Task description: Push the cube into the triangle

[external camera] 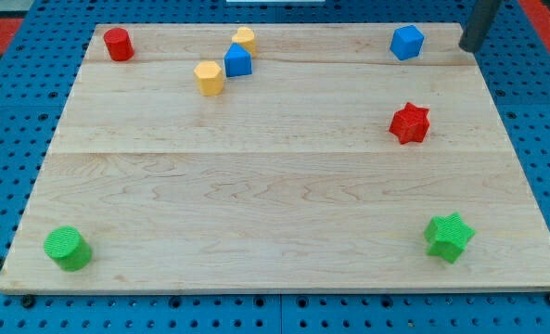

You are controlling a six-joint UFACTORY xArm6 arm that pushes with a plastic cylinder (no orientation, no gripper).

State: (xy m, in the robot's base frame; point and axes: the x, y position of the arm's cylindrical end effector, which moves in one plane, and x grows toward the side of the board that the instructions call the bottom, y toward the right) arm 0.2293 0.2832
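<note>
A blue cube [406,42] sits near the board's top right corner. A blue triangle-like block [238,60] lies at the top, left of centre, wedged between two yellow blocks. My dark rod comes down at the view's top right. My tip [466,48] rests at the board's top right edge, a short way right of the blue cube and not touching it. The triangle is far to the left of both.
A yellow block [245,39] touches the triangle's upper side and a yellow hexagon [209,78] lies at its lower left. There is also a red cylinder [118,44] top left, a red star [410,122] below the cube, a green star [449,237] bottom right and a green cylinder [68,248] bottom left.
</note>
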